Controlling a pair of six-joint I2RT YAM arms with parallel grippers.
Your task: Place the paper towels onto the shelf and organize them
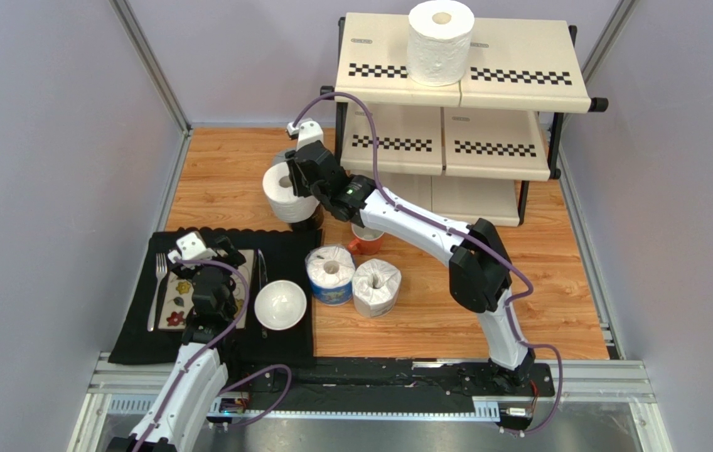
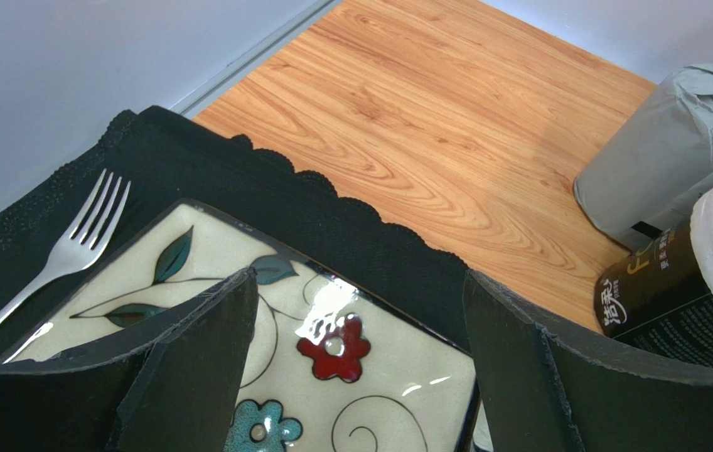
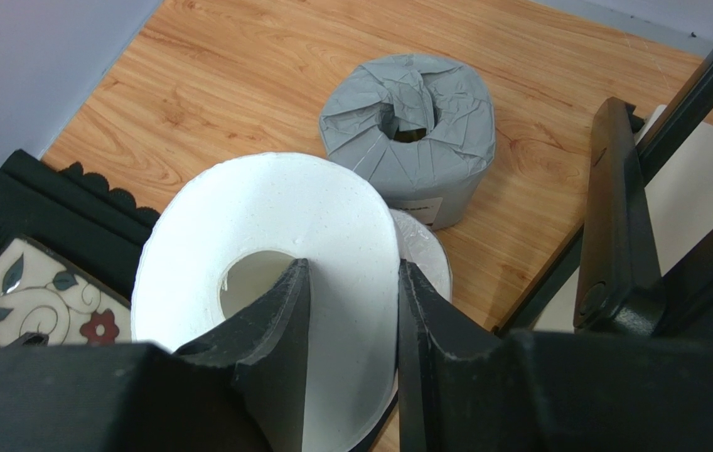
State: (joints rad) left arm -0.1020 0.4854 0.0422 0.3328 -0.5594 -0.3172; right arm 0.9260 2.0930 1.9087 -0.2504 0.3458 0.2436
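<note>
Rolls: one white roll (image 1: pixel 440 42) stands on the shelf (image 1: pixel 521 61) top tier. My R claw (image 3: pixel 351 282) pinches the wall of a 2nd white roll (image 3: pixel 266 217), one finger in the core, left of the shelf, above a black roll (image 1: pixel 306 222). Can't tell if they touch. Grey roll (image 3: pixel 407 122) is just behind. Blue roll (image 1: pixel 330 275) & clear-wrapped roll (image 1: pixel 376 287) stand touching on the surface (image 1: pixel 539 282) by the mug (image 1: pixel 365 244). L claw (image 2: pixel 360 281) is wide, empty, over the plate (image 2: pixel 191 273).

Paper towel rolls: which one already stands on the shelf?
The plain white roll upright on top of the shelf; the rest are off it, including the second white roll in the right pincer.
</note>
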